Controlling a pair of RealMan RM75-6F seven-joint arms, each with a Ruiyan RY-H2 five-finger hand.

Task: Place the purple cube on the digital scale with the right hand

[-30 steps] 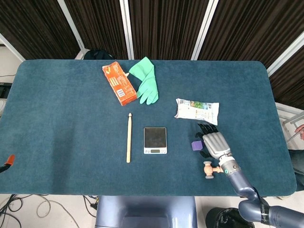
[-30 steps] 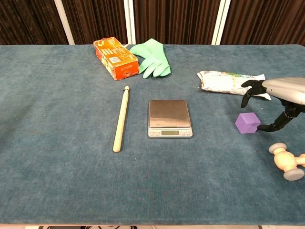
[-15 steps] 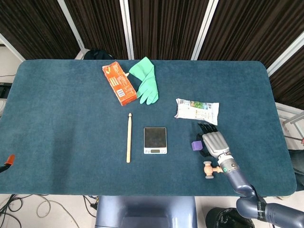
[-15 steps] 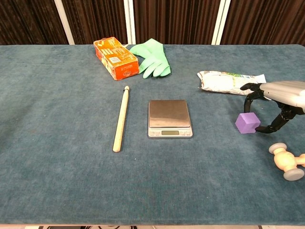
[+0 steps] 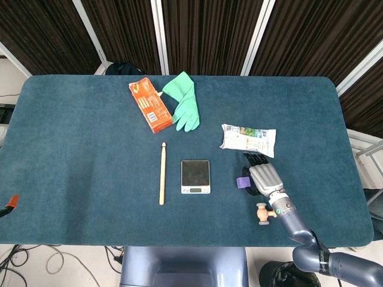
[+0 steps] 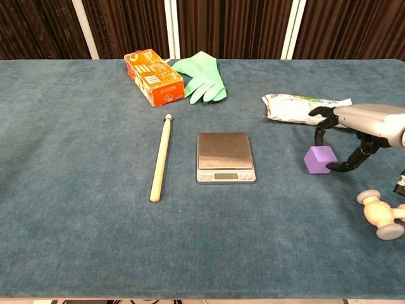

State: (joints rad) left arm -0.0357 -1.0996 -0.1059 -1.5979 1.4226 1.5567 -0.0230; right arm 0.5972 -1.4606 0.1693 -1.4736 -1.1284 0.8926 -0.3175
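— While the wooden knob (image 6: 380, 215) lies nearest at the right edge, what has the right hand (image 6: 354, 130) got?
— Its dark fingers (image 6: 321, 124) curl down over the purple cube (image 6: 319, 159), the thumb at the cube's right side; whether it is lifted off the cloth I cannot tell.
— And the digital scale (image 6: 225, 157)?
— Just left of the cube, apart from it, its platform bare, with a wooden stick (image 6: 161, 157) beyond.
— Farther back?
— A snack packet (image 6: 297, 107) behind the hand, an orange box (image 6: 153, 77) touching a green glove (image 6: 202, 77). Blue felt table (image 6: 76, 190), dark curtains (image 5: 209, 33) behind.
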